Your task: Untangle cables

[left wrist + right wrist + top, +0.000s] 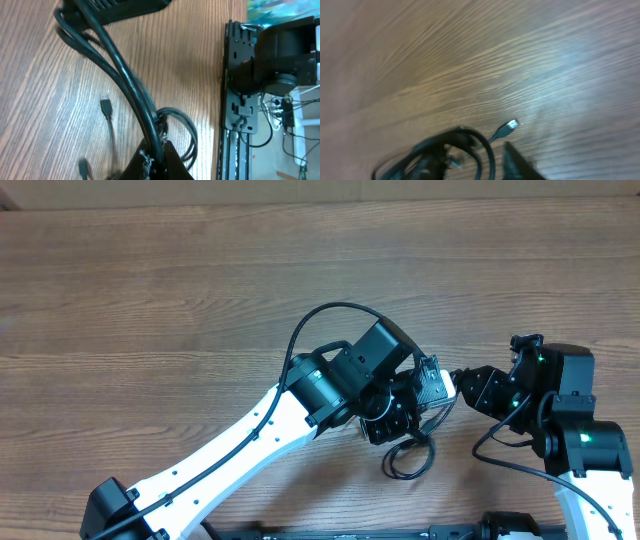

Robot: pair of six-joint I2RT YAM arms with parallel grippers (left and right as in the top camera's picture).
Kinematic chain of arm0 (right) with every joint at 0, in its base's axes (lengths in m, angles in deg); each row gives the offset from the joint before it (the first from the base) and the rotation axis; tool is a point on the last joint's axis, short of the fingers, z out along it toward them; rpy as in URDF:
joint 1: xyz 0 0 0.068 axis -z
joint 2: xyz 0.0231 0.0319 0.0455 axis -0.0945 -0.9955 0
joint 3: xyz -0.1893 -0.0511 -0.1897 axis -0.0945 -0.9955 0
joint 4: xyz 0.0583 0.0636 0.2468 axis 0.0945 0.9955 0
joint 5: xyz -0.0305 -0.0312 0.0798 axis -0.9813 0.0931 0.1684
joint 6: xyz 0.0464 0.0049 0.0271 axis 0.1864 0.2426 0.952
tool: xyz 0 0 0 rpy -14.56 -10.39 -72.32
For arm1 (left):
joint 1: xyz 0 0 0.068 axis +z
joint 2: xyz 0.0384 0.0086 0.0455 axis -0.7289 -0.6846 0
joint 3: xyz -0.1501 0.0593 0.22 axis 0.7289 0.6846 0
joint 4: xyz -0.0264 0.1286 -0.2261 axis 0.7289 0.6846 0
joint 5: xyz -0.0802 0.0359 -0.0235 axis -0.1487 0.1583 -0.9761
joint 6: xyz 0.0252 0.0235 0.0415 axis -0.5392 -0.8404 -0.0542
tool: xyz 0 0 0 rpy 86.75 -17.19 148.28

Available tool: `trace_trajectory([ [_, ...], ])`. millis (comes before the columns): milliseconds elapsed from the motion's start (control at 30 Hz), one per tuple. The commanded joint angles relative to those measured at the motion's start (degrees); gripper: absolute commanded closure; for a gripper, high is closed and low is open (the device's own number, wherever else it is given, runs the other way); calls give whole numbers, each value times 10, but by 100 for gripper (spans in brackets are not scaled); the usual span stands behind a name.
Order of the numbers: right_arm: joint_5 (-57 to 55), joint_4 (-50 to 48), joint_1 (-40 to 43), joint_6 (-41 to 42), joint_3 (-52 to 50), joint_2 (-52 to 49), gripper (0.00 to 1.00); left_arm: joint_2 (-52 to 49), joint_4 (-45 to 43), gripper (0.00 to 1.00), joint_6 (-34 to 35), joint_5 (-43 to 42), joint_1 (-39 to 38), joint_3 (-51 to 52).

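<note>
The cables (408, 459) are thin black cords bunched under the two grippers near the table's front edge, with a loop lying toward the front. In the left wrist view my left gripper (158, 161) is shut on a bundle of the cables (125, 75), which run up and to the left. A small plug (105, 106) lies on the wood beside them. My right gripper (470, 170) is partly open, with a blurred loop of cables (470, 137) low in its view. A silver-tipped plug (510, 124) points away. Overhead, the left gripper (398, 418) and right gripper (455, 383) nearly meet.
A black mounting rail (240, 100) runs along the table's front edge, with an arm's base motor (285, 55) on it. The white left arm (250, 445) crosses from the lower left, and the right arm (580, 440) stands at the right edge.
</note>
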Motion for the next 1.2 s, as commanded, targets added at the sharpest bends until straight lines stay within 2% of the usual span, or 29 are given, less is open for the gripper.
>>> trace_trajectory([
  [0,-123,-20,20,31,5,-4,57,16,5,96,-19,-76,-10,-2],
  [67,-123,-21,20,31,5,-4,45,16,-11,96,-18,-76,-10,-2],
  [133,-122,-20,20,31,5,-4,38,16,-24,96,-10,-76,-10,-2],
  [300,-117,-20,20,31,5,-4,34,16,-47,96,7,-75,-5,-2],
  [433,-90,-22,20,30,5,-4,32,16,-69,96,45,-63,0,-2],
  [633,-84,-27,20,33,5,-4,31,16,-83,96,188,78,9,-2],
  [733,-84,-26,20,60,5,-4,24,16,-83,96,288,154,21,-2],
  [800,-84,-26,20,75,5,-4,22,16,-86,96,356,193,31,-2],
  [867,-69,-28,20,86,5,-4,22,16,-89,96,424,209,41,-2],
  [967,-11,-51,20,89,5,-4,23,16,-99,96,490,209,52,-2],
  [1167,101,-95,20,88,5,-4,25,16,-167,96,535,195,52,-2],
])
